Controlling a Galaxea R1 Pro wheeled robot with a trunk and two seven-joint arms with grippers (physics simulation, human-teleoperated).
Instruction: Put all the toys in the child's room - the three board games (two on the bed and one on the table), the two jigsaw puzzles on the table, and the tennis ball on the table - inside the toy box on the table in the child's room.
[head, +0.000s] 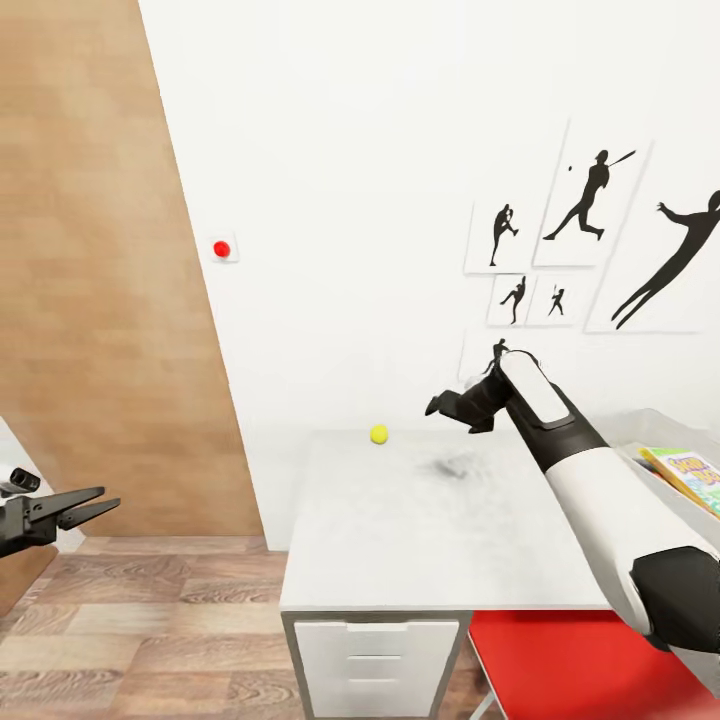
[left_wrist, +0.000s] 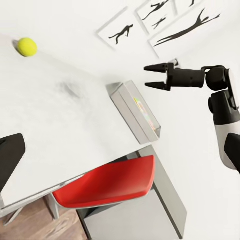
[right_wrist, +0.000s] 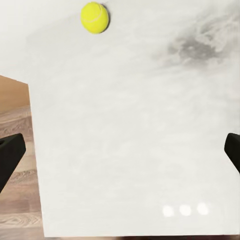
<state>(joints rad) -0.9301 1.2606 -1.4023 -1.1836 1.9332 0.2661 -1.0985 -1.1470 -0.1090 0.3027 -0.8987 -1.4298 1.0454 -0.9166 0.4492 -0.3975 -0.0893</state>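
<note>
- so, the tennis ball (head: 379, 434) is the one toy lying loose on the table (head: 400, 560); it sits at the table's far edge by the wall, well apart from the toy box (head: 655, 428).
- the toy box stands at the other end of the table from the ball, and a colourful game box (head: 688, 476) already lies inside it; from the left wrist view a bright strip shows inside the tray (left_wrist: 135, 116), so at least part of the load looks done.
- no puzzle squares or other game boxes lie on the bare tabletop, so the ball seems to be the main thing left, though how much the box holds cannot be told.
- the right gripper (head: 436, 405) hangs above the table between ball and box, jaws spread and empty, short of the ball.
- the left gripper (head: 100, 503) is off the table's near-left side over the wood floor, fingers parted, holding nothing.
- a red chair (head: 580, 665) is tucked under the table.
</note>
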